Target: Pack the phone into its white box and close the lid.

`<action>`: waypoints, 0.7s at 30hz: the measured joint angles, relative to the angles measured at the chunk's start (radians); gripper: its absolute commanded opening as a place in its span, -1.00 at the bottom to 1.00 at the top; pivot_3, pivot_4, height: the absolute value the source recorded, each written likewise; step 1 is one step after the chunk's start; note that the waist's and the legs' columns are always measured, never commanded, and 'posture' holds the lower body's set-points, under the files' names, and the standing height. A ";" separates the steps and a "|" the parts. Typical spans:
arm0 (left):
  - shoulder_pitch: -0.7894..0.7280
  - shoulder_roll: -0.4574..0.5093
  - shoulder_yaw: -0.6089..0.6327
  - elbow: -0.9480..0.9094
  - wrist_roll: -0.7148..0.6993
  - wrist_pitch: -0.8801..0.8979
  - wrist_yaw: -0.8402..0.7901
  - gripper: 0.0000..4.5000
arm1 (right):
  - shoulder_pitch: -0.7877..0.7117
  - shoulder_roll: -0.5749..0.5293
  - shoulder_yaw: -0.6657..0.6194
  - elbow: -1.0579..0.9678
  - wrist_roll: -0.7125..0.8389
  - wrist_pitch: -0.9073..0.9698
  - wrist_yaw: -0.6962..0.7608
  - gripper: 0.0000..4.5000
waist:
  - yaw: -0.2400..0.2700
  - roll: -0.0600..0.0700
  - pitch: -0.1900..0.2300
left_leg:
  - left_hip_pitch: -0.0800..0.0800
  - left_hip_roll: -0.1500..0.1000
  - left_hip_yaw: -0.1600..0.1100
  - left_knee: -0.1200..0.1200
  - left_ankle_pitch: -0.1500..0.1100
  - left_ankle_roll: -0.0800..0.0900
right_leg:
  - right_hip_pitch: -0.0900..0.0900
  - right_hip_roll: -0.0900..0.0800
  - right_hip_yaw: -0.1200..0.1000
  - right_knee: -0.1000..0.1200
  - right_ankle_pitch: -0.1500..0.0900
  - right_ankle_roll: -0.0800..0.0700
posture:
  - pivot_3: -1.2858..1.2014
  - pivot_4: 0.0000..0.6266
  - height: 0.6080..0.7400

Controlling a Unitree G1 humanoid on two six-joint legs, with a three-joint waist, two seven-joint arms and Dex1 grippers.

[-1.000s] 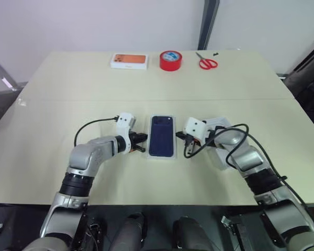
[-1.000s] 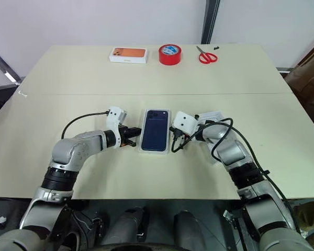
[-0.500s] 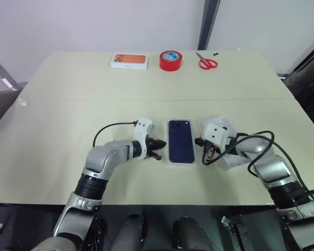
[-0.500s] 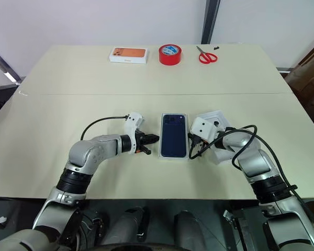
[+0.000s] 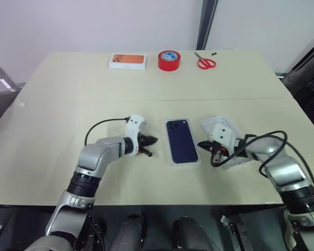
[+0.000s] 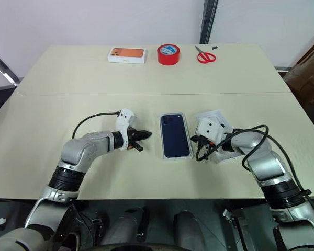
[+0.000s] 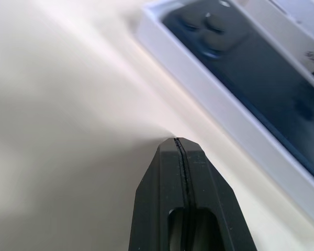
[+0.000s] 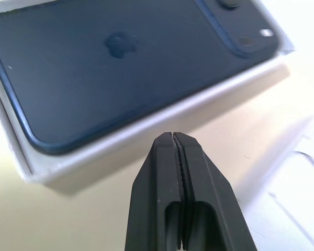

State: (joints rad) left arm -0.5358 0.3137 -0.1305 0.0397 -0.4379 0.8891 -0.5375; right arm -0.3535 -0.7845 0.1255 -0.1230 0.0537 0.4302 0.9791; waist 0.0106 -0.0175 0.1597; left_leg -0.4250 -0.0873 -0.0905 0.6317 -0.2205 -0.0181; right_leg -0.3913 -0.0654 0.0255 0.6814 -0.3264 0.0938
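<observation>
The dark navy phone (image 5: 182,141) lies back up inside the white box (image 5: 171,158) at the middle of the table, its camera cluster at the far end. My left gripper (image 5: 153,140) is shut on nothing, with its tips a short gap left of the box wall (image 7: 225,120). To the box's right my right gripper (image 5: 200,144) is also shut and empty, close to the rim (image 8: 52,167). A white flat piece (image 5: 215,125) lies under my right wrist. I cannot tell whether it is the lid.
Along the far edge of the table (image 5: 68,104) stand a white box printed with an orange phone (image 5: 128,60), a red tape roll (image 5: 169,60) and red scissors (image 5: 205,63). Black cables loop from both wrists.
The box with the phone has slid to the right and turned slightly. My left gripper followed it, then drew back a little. My right gripper has pulled away to the right.
</observation>
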 measured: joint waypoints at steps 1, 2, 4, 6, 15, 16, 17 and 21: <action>0.000 0.000 0.001 0.000 0.002 -0.010 -0.003 -1.00 | 0.000 -0.004 -0.003 0.000 0.000 0.000 -0.002 -0.99 | 0.000 0.000 0.000 | 0.000 0.000 0.000 0.000 0.000 0.000 | 0.000 0.000 0.000 0.000 0.000 0.000 | 0.03 -0.52 0.91; 0.001 0.000 0.001 -0.001 0.005 -0.020 -0.006 -1.00 | 0.000 -0.007 -0.005 0.000 -0.001 -0.001 -0.005 -0.99 | 0.001 0.000 0.000 | 0.000 0.000 0.000 0.000 0.000 0.000 | 0.000 0.000 0.000 0.000 0.000 0.000 | 0.03 -0.52 0.91; 0.007 0.009 0.004 -0.005 0.008 -0.050 -0.025 -0.89 | -0.004 -0.007 -0.019 0.001 0.013 0.020 -0.015 -0.89 | 0.001 0.000 0.000 | 0.000 0.000 0.000 0.000 0.000 0.000 | 0.000 0.000 0.000 0.000 0.000 0.000 | 0.03 -0.52 0.91; 0.020 0.038 0.010 -0.019 0.007 -0.081 -0.055 -0.63 | -0.014 -0.006 -0.059 0.001 0.046 0.069 -0.023 -0.63 | -0.001 0.000 0.000 | 0.000 0.000 0.000 0.000 0.000 0.000 | -0.001 0.000 0.000 0.000 0.000 0.000 | 0.03 -0.52 0.91; 0.091 0.161 0.140 -0.090 -0.022 -0.343 -0.260 0.27 | 0.000 -0.024 -0.118 -0.100 0.073 0.300 -0.132 0.51 | 0.001 0.001 0.000 | -0.001 0.001 0.000 -0.001 0.000 0.000 | -0.001 0.000 0.000 0.000 0.000 0.000 | 0.03 -0.52 0.91; 0.091 0.174 0.158 -0.090 -0.028 -0.372 -0.284 0.27 | -0.002 -0.020 -0.129 -0.133 0.087 0.358 -0.150 0.51 | 0.001 0.001 0.000 | -0.001 0.001 0.000 -0.001 0.000 0.000 | -0.001 0.000 0.000 0.000 0.000 0.000 | 0.03 -0.52 0.91; 0.092 0.186 0.165 -0.091 -0.029 -0.398 -0.306 0.27 | -0.003 -0.019 -0.136 -0.161 0.098 0.414 -0.164 0.51 | 0.001 0.001 0.000 | -0.001 0.000 0.000 -0.001 0.000 0.001 | -0.001 -0.001 0.000 0.000 0.000 0.000 | 0.03 -0.52 0.91; 0.133 0.217 0.163 -0.095 -0.027 -0.504 -0.401 0.27 | -0.015 0.007 -0.136 -0.288 0.146 0.650 -0.222 0.51 | 0.001 0.001 0.000 | -0.001 0.001 0.000 -0.001 -0.003 0.005 | -0.001 -0.001 0.000 -0.001 0.000 0.000 | 0.03 -0.52 0.91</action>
State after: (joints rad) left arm -0.4026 0.5310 0.0327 -0.0549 -0.4651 0.3851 -0.9390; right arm -0.3680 -0.7773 -0.0105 -0.4115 0.1995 1.0802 0.7571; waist 0.0113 -0.0169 0.1599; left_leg -0.4256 -0.0867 -0.0904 0.6310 -0.2236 -0.0129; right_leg -0.3922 -0.0662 0.0259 0.6808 -0.3265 0.0934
